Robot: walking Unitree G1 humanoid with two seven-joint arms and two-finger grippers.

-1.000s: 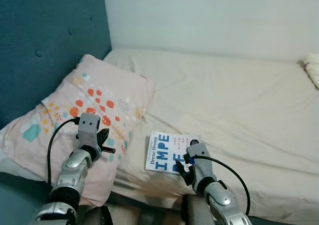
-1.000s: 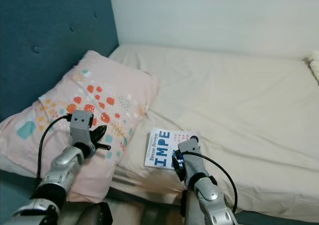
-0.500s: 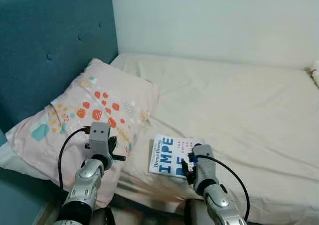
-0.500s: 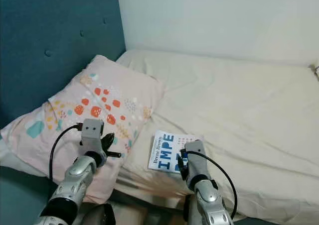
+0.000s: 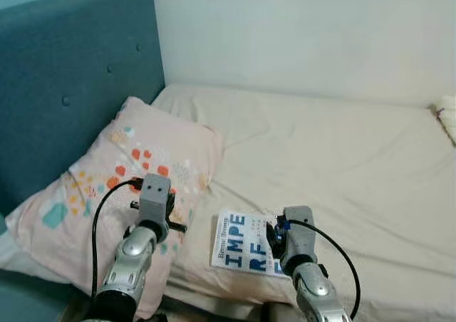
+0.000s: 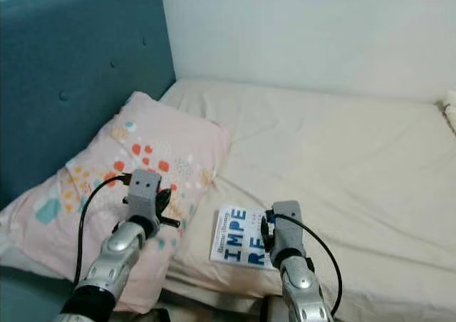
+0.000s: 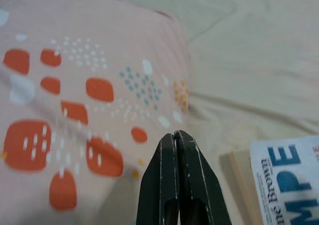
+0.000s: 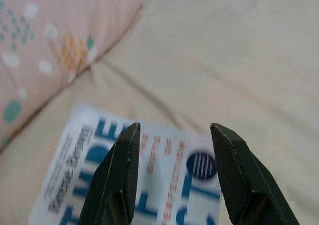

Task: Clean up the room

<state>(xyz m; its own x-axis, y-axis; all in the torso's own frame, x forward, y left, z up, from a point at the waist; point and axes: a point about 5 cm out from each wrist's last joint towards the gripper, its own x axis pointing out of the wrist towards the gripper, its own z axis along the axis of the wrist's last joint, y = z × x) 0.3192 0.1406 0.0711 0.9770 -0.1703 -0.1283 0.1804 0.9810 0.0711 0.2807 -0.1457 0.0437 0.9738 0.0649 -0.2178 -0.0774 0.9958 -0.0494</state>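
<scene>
Now my right gripper [image 8: 172, 177] hovers, fingers spread, over the book [image 5: 242, 242] near the bed's [image 5: 342, 158] front edge. Left gripper [image 7: 177, 140], pinched shut, hangs above the pillow [image 5: 107, 187].

Looking down from head height at the bed [image 5: 342, 151], both eye views sharing nearly the same scene. Left wrist cam peering close along pressed-together fingers [image 7: 177, 175] at the pillow [image 7: 75, 85]. Right wrist cam hovering near, book [image 8: 164, 185] sitting between and past spread fingers [image 8: 122, 170].

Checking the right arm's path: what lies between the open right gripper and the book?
Nothing: in the right wrist view the right gripper hangs open directly over the book, with bare air between them.
</scene>
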